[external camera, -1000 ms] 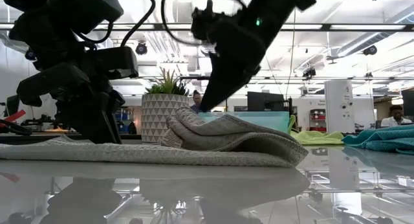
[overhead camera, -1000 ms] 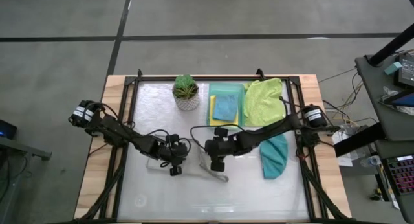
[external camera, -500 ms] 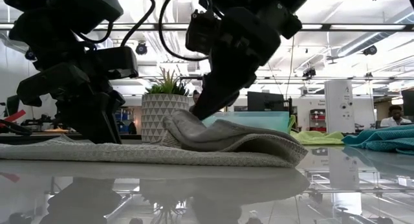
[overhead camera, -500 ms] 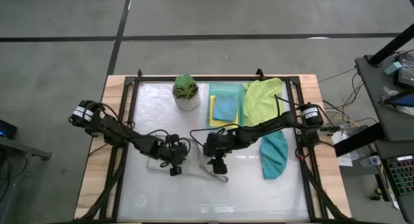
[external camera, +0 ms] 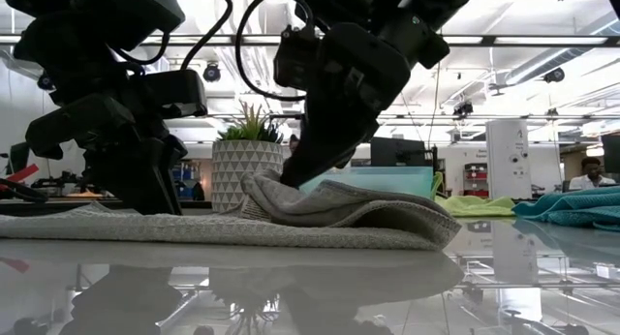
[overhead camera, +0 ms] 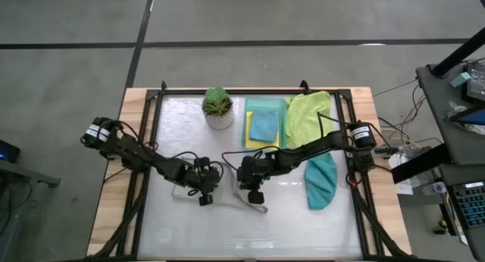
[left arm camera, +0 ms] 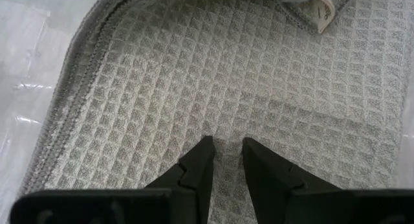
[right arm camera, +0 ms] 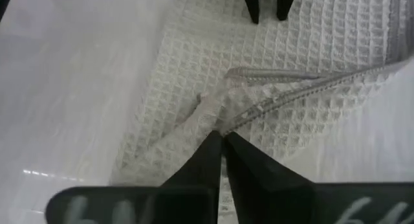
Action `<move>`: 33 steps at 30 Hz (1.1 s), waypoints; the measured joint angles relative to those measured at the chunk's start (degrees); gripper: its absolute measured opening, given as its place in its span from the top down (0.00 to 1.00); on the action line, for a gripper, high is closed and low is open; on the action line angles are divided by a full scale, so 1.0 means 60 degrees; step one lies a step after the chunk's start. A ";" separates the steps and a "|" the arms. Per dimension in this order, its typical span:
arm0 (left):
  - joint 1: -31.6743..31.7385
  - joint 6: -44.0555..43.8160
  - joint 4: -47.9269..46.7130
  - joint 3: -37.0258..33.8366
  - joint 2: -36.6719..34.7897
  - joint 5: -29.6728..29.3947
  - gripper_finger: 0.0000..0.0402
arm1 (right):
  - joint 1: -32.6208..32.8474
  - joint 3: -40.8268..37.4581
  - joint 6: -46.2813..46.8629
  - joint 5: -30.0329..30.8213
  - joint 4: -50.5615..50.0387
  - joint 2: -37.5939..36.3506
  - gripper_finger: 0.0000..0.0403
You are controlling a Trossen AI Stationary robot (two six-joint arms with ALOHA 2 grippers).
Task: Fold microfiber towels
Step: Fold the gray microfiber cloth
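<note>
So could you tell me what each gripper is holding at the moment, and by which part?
The right gripper is shut on the pale grey towel at its folded-over edge. The left gripper presses on the flat part, slightly parted; no grip is visible.

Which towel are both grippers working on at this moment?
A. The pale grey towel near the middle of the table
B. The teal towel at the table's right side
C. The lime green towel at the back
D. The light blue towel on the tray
A: the right gripper has its fingers closed on a raised fold of the pale grey towel, while the left gripper presses on the same cloth.
</note>
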 joint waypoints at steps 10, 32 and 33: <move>0.0004 -0.0036 -0.0007 0.0000 0.0000 0.0032 0.82 | -0.0044 0.0966 -0.0669 0.2078 -0.3405 -0.0535 0.98; -0.0044 -0.0929 -0.0790 -0.0062 -0.0004 0.0793 0.82 | -0.0105 0.2179 0.0278 0.3020 -0.7925 -0.0546 0.90; -0.0044 -0.0925 -0.0793 -0.0057 -0.0004 0.0794 0.82 | -0.0109 0.2171 0.0327 0.3029 -0.7910 -0.0547 0.89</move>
